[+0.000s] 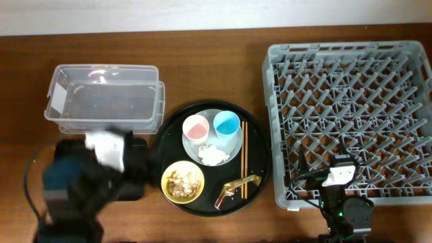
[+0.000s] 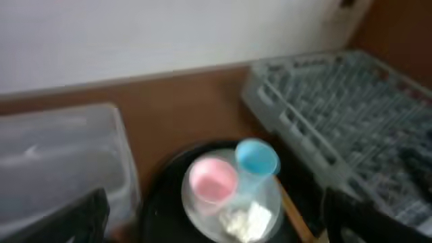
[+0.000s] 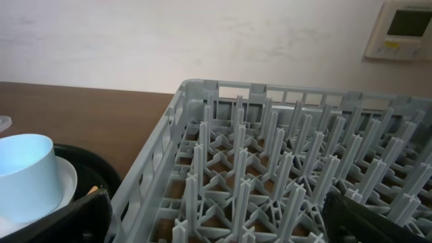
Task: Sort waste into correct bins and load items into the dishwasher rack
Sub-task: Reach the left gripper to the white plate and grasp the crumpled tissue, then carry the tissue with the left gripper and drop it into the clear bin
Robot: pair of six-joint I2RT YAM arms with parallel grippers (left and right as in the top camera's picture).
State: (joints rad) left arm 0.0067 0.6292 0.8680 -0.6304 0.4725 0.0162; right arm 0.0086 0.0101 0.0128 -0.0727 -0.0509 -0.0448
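Observation:
A round black tray (image 1: 260,152) holds a pale plate (image 1: 233,143) with a pink cup (image 1: 196,127), a blue cup (image 1: 227,123) and a white tissue (image 1: 212,155). Also on the tray are a yellow bowl (image 1: 183,182) of brown scraps, chopsticks (image 1: 244,155) and a gold wrapper (image 1: 237,185). The grey rack (image 1: 351,115) stands at the right. My left gripper (image 2: 216,233) is open and empty, left of the tray and aimed at the cups. My right gripper (image 3: 216,233) is open and empty over the rack's front left corner.
A clear tub (image 1: 101,98) with a white label sits at the back left. A shallow black tray (image 1: 137,192) lies mostly hidden under my blurred left arm (image 1: 88,179). My right arm (image 1: 344,202) is at the front edge by the rack.

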